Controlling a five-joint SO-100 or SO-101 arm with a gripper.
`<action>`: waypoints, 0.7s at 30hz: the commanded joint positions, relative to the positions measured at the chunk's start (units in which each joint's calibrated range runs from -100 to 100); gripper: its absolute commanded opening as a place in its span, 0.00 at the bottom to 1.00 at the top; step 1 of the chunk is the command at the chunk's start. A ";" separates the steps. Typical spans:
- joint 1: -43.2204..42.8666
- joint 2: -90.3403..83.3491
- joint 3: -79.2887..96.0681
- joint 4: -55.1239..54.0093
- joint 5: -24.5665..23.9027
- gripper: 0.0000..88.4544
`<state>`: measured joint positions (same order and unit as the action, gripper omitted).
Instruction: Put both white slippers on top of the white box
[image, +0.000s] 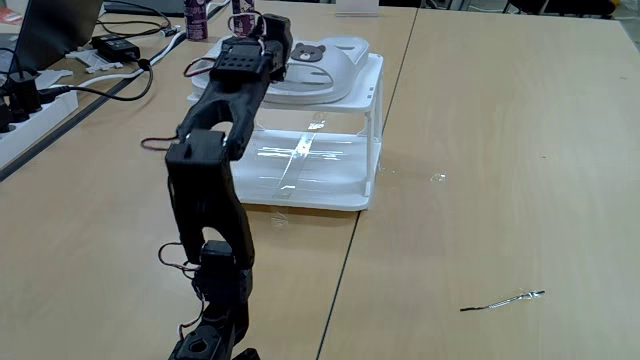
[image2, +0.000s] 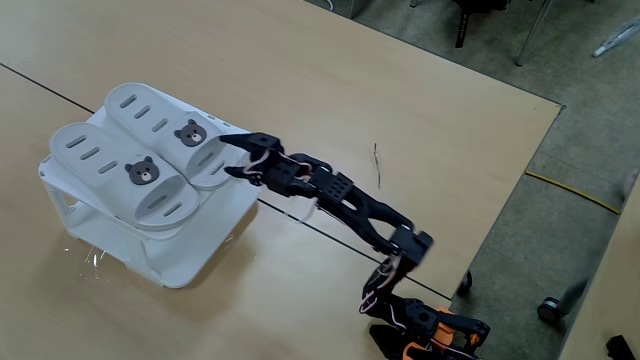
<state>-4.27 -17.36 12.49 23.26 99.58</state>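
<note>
Pincer (image2: 232, 155) open beside 2 white slippers (image2: 140, 165), white box (image2: 190, 255), no legible writing

Light wood tables (image: 480, 150) pushed together — grey floor (image2: 590, 150) beyond.

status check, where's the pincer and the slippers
Pincer open, empty, at the slippers' edge. Both white slippers side by side atop the white box. Nothing in the way.
</note>
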 joint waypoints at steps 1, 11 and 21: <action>0.73 -15.66 7.94 -0.66 0.42 0.31; 0.82 -28.20 15.16 -0.83 0.42 0.01; 0.65 -40.15 49.17 -78.40 0.42 0.01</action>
<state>-3.75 -50.52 51.84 -16.31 99.58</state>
